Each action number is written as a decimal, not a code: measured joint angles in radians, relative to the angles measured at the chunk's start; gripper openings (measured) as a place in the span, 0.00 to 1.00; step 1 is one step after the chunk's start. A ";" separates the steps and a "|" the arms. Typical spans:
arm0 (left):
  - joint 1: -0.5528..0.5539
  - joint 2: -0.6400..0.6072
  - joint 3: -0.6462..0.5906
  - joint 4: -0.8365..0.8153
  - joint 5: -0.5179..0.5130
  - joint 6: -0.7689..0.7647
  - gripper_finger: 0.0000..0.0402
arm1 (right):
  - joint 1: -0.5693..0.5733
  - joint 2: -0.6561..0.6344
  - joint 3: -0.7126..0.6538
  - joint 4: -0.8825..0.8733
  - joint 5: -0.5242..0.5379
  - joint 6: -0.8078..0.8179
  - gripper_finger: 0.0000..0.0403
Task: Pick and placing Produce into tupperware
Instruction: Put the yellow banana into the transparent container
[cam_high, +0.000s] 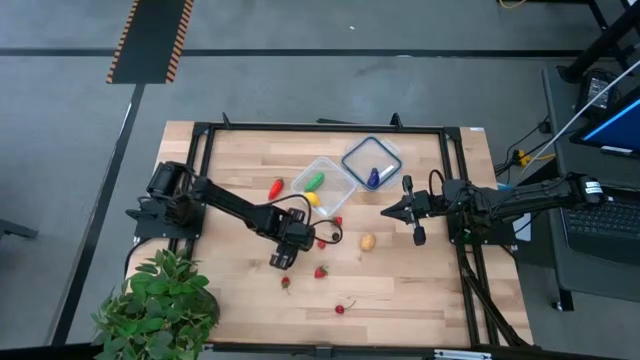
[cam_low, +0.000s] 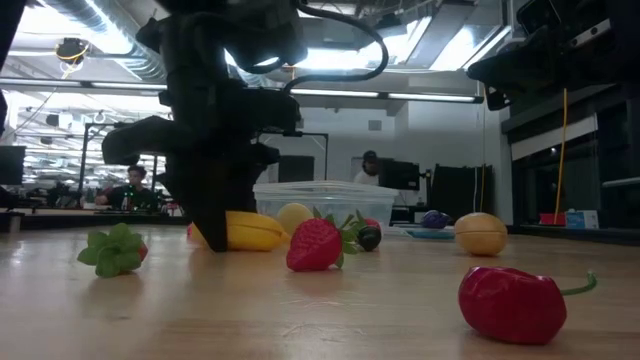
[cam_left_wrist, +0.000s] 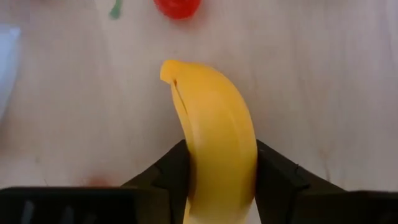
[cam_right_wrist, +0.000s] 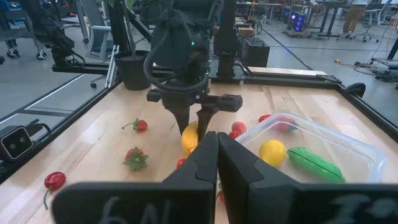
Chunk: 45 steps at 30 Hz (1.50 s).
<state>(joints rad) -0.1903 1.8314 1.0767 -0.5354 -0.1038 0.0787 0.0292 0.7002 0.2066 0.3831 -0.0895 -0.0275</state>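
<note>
The banana (cam_left_wrist: 217, 137) lies on the table (cam_high: 420, 290) just in front of the tub (cam_high: 322, 183), smooth, yellow and curved, with a seam along its upper side, and the left gripper (cam_left_wrist: 217, 171) has a finger (cam_left_wrist: 165, 174) on each flank of it, pinching it near one end. The tub, clear and square with rounded corners, holds a green piece (cam_high: 315, 181) and a yellow round one (cam_high: 312, 198); the right wrist view also shows something red (cam_right_wrist: 283, 121) at its far wall, though whether inside or behind cannot be told. Beside the tub lies the lid (cam_high: 371, 161) with a blue-purple piece (cam_high: 373, 177) on it. Loose produce sits around: a red pepper (cam_high: 276, 187) left of the tub, a tan potato (cam_high: 367, 241) to the right of the left gripper, two strawberries (cam_high: 321, 271) and a cherry (cam_high: 340, 309) toward the front edge. The table's front right is bare wood; a potted plant (cam_high: 160, 300) fills the front left corner. The right gripper (cam_high: 417, 223) hovers near the right rail, fingers pressed together and holding nothing.
</note>
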 joint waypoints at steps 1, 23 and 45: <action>0.003 -0.011 -0.002 -0.010 -0.009 -0.009 0.32 | 0.000 0.000 0.000 0.000 0.000 0.000 0.04; 0.113 -0.444 -0.059 -0.017 -0.097 -0.035 0.32 | 0.002 0.000 0.000 -0.028 -0.009 0.020 0.04; 0.136 -0.787 -0.720 0.920 0.012 -0.111 0.32 | 0.002 0.001 0.000 -0.068 -0.018 0.035 0.04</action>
<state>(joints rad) -0.0544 1.0443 0.3563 0.3847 -0.0922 -0.0326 0.0307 0.7010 0.2066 0.3149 -0.1070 0.0074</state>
